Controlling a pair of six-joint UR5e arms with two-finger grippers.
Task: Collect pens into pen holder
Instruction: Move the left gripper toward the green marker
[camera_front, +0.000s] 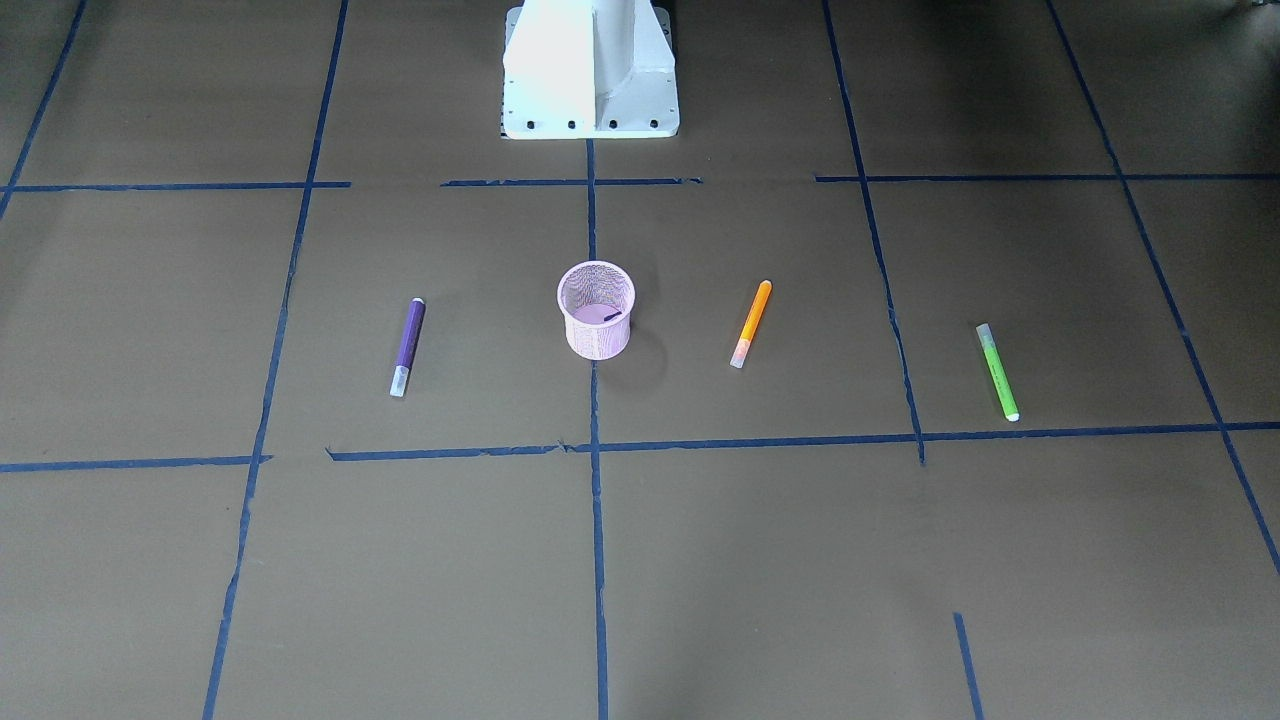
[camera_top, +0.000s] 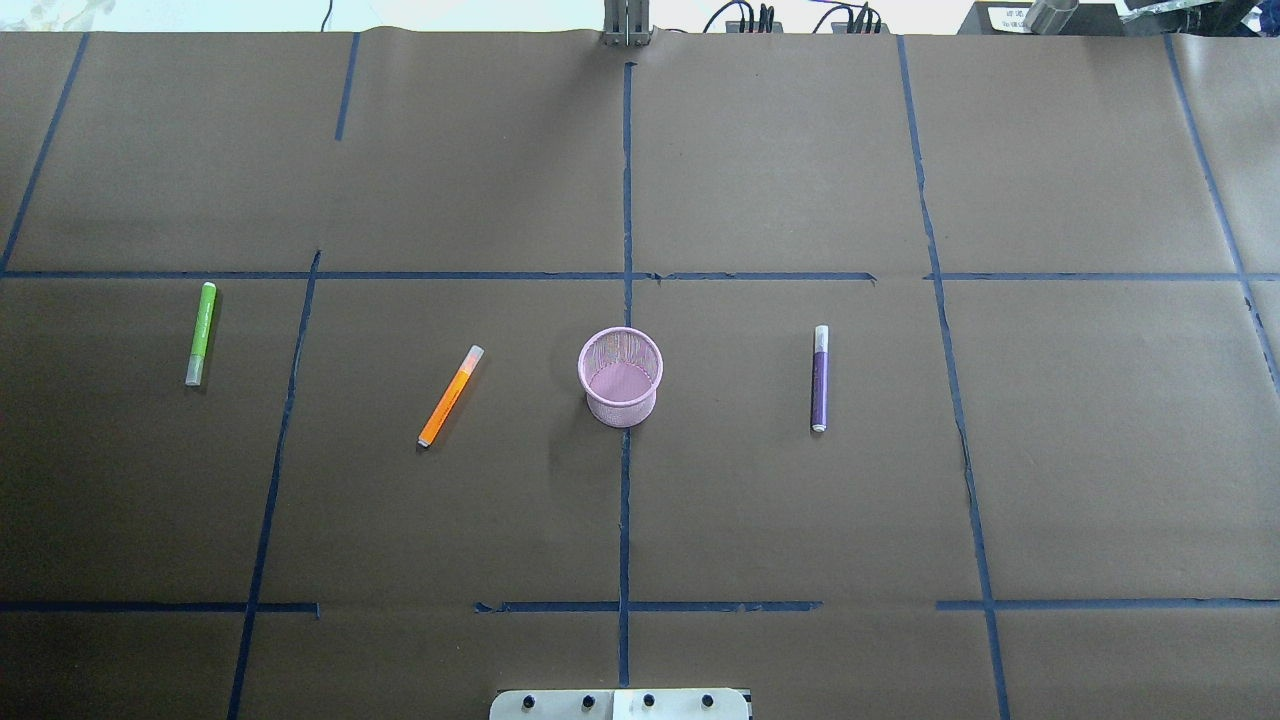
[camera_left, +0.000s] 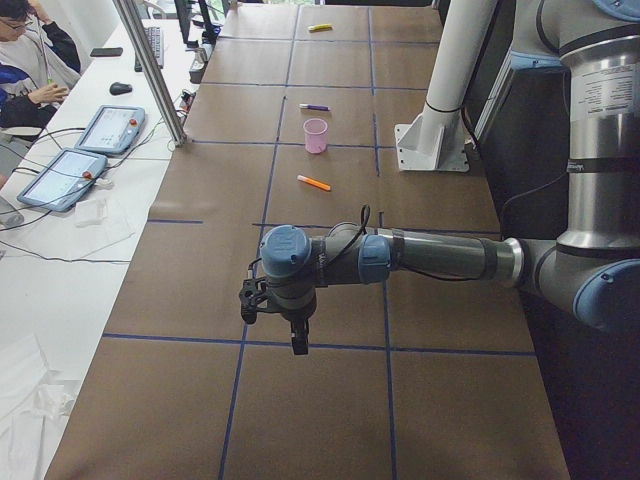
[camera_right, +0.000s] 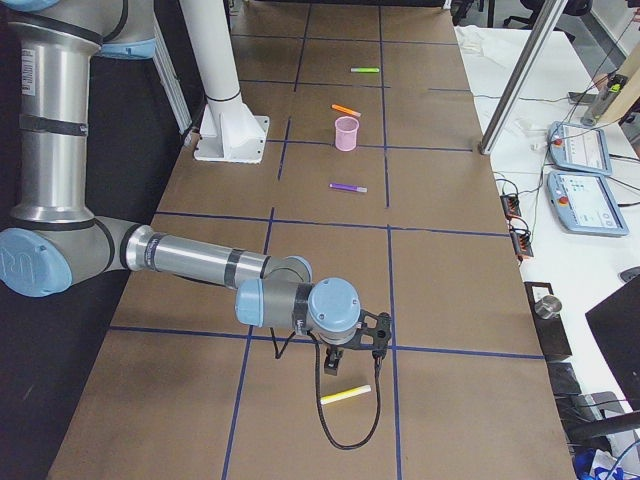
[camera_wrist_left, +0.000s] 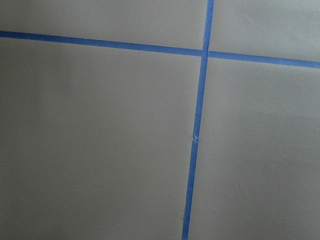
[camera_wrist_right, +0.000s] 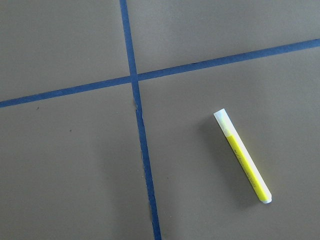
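**Exterior front-facing:** The pink mesh pen holder (camera_front: 596, 310) stands upright at the middle of the brown-papered table (camera_front: 800, 580). It sits on the central line of blue tape (camera_front: 598, 560), in front of the white robot base (camera_front: 590, 70). 3 pens lie flat around it, none touching it. A purple pen (camera_front: 408, 346) lies on the robot's right. An orange pen (camera_front: 751, 323) lies on its left, and a green pen (camera_front: 997, 371) farther out on that side. No arm enters this view.

**Overhead exterior:** The holder's mouth faces up. The green and orange pens lie to its left and the purple pen to its right, each well apart from the cup.

**Exterior left:** The left arm (camera_left: 430, 258) reaches out level over the near end of the table, its forearm horizontal and its wrist bent down. The left gripper (camera_left: 283, 322) hangs above the paper, far from the holder. From this angle one cannot tell whether its fingers are spread or closed. An operator (camera_left: 25, 50) sits at a side desk.

**Exterior right:** The right arm (camera_right: 190, 258) mirrors that pose at the opposite end. The right gripper (camera_right: 362, 335) points down high above a yellow pen (camera_right: 345, 394), which lies on the paper. The spacing of its fingers cannot be told either.

**Left wrist-mounted:** Only paper and 2 crossing tape lines show.

**Right wrist-mounted:** The yellow pen lies slantwise beside a tape crossing, its clear cap toward the top. No fingers are in view.
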